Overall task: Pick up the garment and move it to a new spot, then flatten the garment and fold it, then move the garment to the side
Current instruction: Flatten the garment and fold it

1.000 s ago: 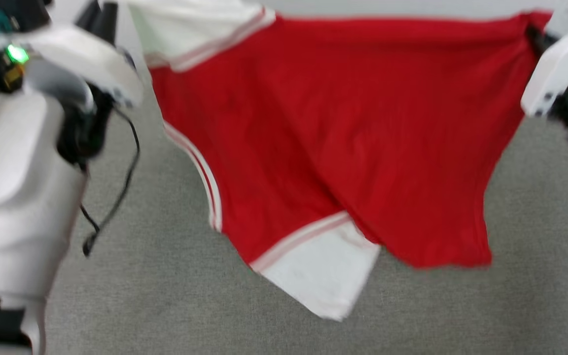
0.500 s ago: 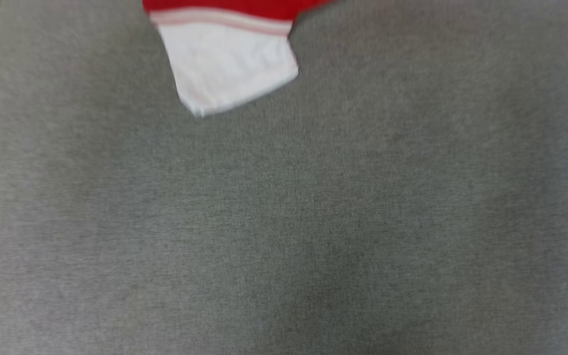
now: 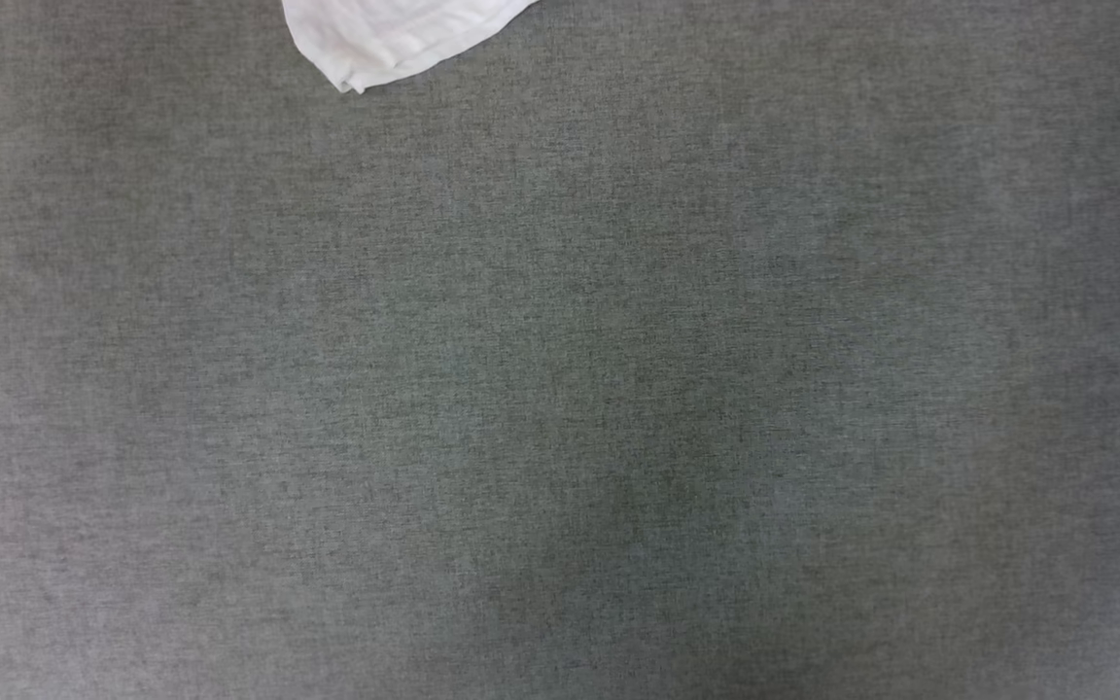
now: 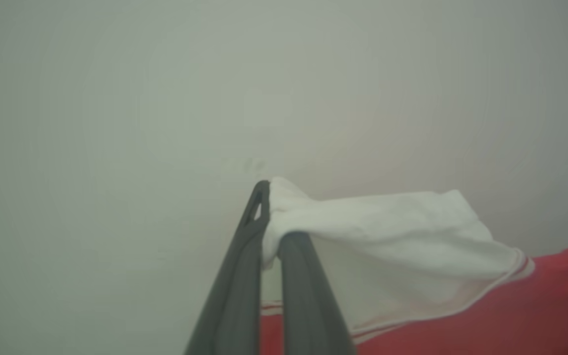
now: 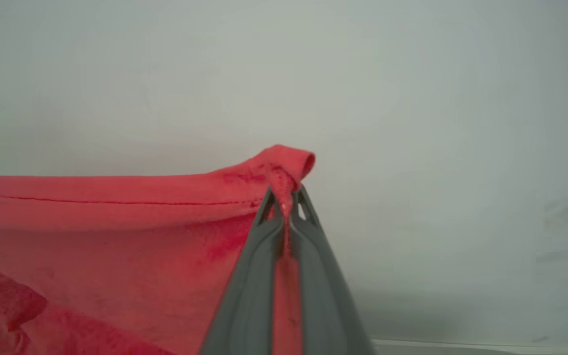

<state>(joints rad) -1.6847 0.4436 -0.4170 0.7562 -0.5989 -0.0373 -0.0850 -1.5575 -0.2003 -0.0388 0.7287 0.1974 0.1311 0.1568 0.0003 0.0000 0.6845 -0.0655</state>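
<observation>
Both grippers hold the garment (image 5: 116,236), a red jersey shirt with white sleeves, up in the air in front of a plain pale wall (image 5: 412,98). In the right wrist view the right gripper (image 5: 285,199) is closed tight on a bunched corner of red cloth, and a small roll of that cloth pokes out above the dark fingertips. From there a stitched red hem (image 5: 116,201) runs taut and almost level to that view's left edge, with the red body hanging below it. In the left wrist view the left gripper (image 4: 274,217) is closed on a white sleeve (image 4: 387,231). The cloth is pinched between the two dark fingers and drapes away to that view's right, where red-and-white striped trim (image 4: 519,268) joins it to the red body at the lower right corner. The head view looks down on a grey woven surface (image 3: 560,389). A rounded white sleeve tip (image 3: 385,39) dips in at that view's top edge, left of centre. Whether that tip touches the grey surface or hangs just above it cannot be told.
</observation>
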